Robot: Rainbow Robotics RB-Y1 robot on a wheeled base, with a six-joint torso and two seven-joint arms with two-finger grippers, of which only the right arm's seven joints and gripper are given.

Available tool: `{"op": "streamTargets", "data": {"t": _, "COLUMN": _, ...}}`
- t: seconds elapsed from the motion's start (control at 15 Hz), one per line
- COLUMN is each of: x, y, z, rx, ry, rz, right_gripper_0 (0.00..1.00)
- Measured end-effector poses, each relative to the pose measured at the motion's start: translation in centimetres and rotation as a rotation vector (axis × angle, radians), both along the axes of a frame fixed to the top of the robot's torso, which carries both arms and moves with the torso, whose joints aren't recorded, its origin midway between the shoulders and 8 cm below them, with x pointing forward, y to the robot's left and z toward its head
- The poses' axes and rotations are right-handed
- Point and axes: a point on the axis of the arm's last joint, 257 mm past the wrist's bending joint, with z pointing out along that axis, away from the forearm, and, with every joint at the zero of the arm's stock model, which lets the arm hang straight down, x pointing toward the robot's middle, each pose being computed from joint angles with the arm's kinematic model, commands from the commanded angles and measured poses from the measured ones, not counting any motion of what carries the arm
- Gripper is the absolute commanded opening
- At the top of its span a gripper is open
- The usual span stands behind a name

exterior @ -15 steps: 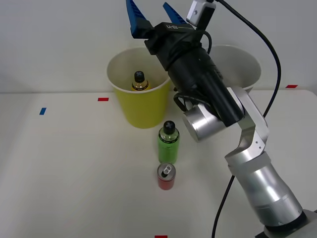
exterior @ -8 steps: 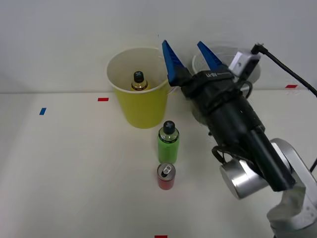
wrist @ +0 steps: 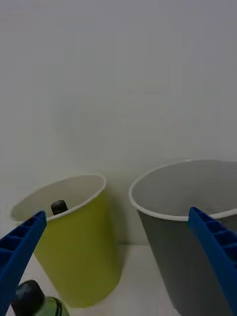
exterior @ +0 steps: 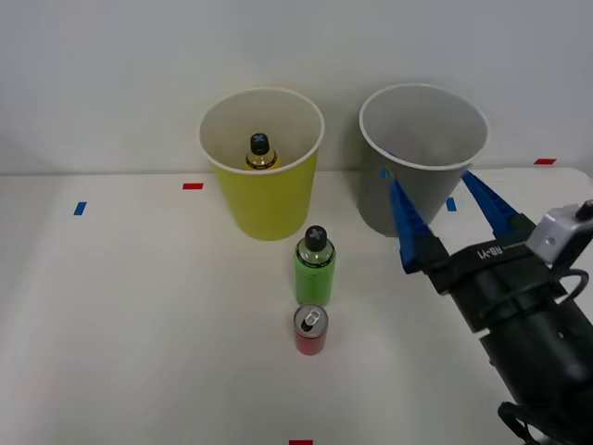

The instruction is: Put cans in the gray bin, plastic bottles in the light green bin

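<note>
Two bins: they stand side by side at the far part of the table (exterior: 120,306), close to the wall, with a small gap between them.
Light green bin (exterior: 266,195): on the left, upright, its open mouth is up.
Gray bin (exterior: 380,199): on the right, upright, white inside; nothing can be seen in the visible part of its inside.
Yellow-label bottle (exterior: 260,153): inside the light green bin, upright, long axis vertical, black cap up.
Green bottle (exterior: 315,269): it stands on the table just near of the light green bin, between the two bins in left-right sense; long axis vertical, black cap points up.
Red can (exterior: 310,331): just near of the green bottle, almost touching it; upright, silver top with pull tab faces up.
Line of things: yellow bin, green bottle and can make a short row from far to near.
Right gripper (exterior: 449,204): at the right, in front of the near side of the gray bin, above the table; the two blue fingers (exterior: 408,227) are spread wide and hold nothing. They point away, toward the gray bin.
Wrist view: the light green bin (wrist: 81,247) and the gray bin (wrist: 182,256) stand between the spread fingers (wrist: 19,252).
Around: small red and blue tape marks lie on the table.
In the way: nothing stands between the gripper and the green bottle or the can.
</note>
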Motion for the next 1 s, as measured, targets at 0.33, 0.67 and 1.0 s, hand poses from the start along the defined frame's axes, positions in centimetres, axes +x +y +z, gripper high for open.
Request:
{"op": "streamTargets", "data": {"t": 0.33, "x": -4.4, "y": -4.1, "z": -4.9, "rx": -0.097, "ry": 0.075, "rz": -0.111, "right_gripper_0": 1.0}}
{"op": "streamTargets", "data": {"t": 0.67, "x": -7.4, "y": -6.5, "z": -9.0, "rx": -0.236, "ry": 0.164, "rz": -0.211, "right_gripper_0": 1.0}}
{"op": "streamTargets", "data": {"t": 1.0, "x": -9.0, "y": -8.3, "z": -13.0, "rx": -0.249, "ry": 0.207, "rz": -0.237, "right_gripper_0": 1.0}}
